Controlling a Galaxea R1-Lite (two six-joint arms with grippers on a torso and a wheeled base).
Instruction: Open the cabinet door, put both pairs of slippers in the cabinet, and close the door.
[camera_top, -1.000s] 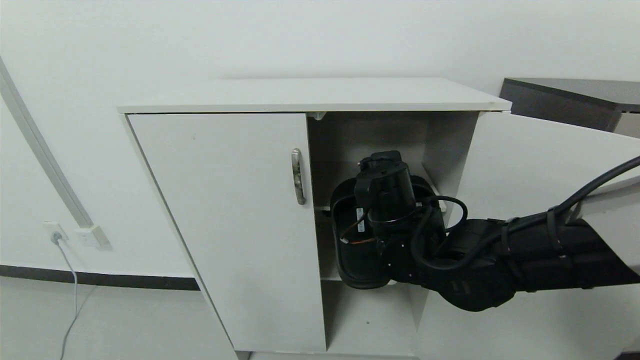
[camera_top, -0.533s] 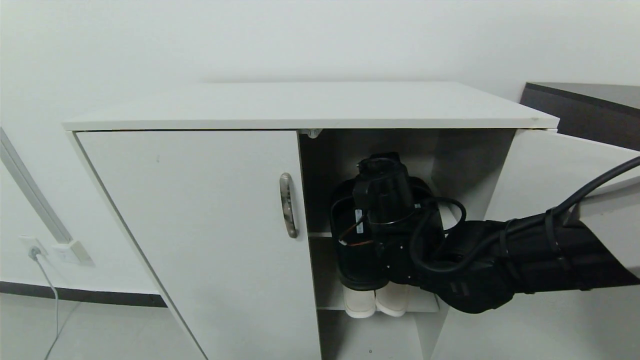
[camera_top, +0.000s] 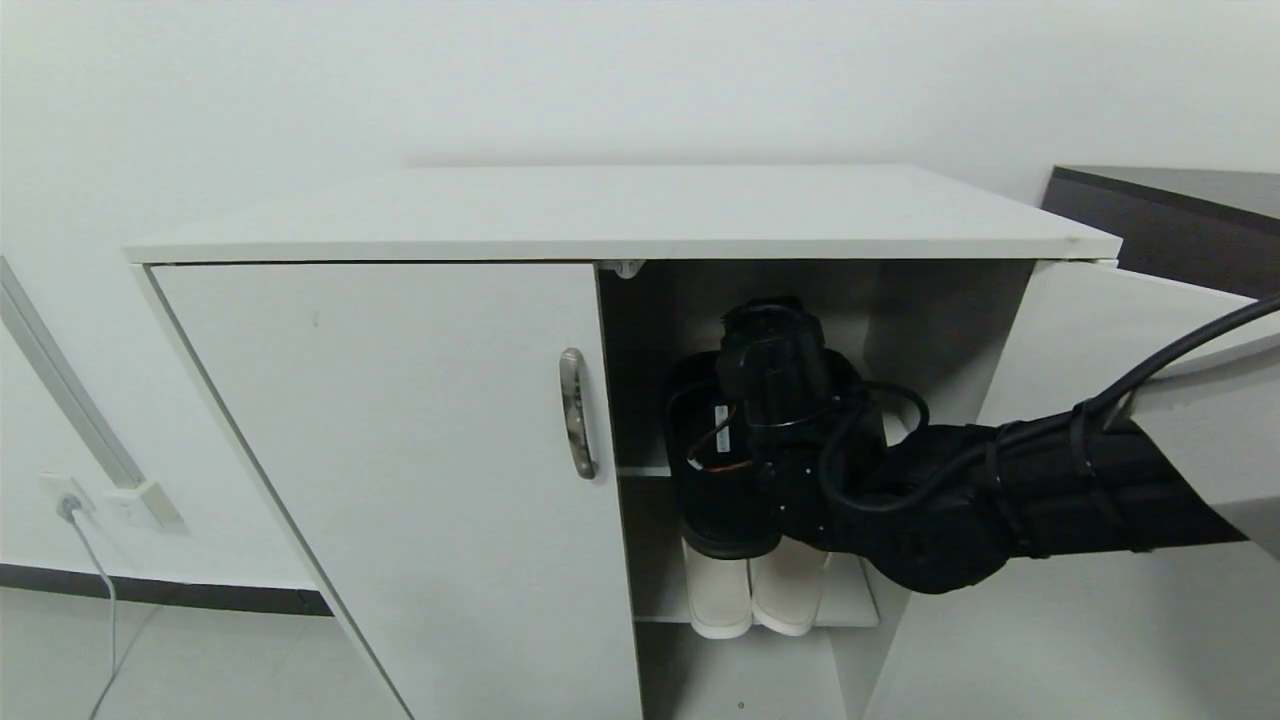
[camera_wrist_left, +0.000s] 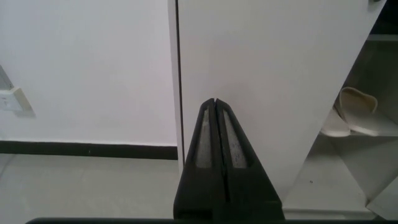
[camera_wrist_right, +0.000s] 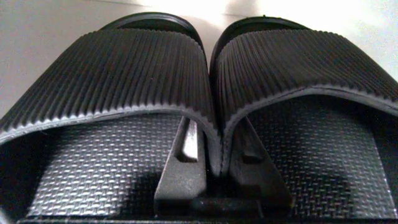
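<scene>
The white cabinet (camera_top: 620, 210) has its left door (camera_top: 400, 450) closed and its right door (camera_top: 1080, 330) swung open. My right arm reaches into the opening with the pair of black slippers (camera_top: 715, 490) at the height of the upper shelf. In the right wrist view my right gripper (camera_wrist_right: 211, 155) is shut on the black slippers (camera_wrist_right: 143, 74), pinching their two inner edges together. A pair of white slippers (camera_top: 750, 600) lies on the shelf below, toes inward. My left gripper (camera_wrist_left: 214, 143) is shut and empty, in front of the closed door (camera_wrist_left: 261, 74); the white slippers (camera_wrist_left: 351, 112) show beside that door.
A metal handle (camera_top: 572, 412) sits on the closed door's right edge. A dark table (camera_top: 1180, 200) stands behind the open door. A wall socket with a cable (camera_top: 65, 505) is low on the left wall, above bare floor (camera_top: 180, 660).
The camera moved closer to the cabinet between the first two frames. Since then my right arm has moved slightly up and deeper into the cabinet with the black slippers, uncovering more of the white pair.
</scene>
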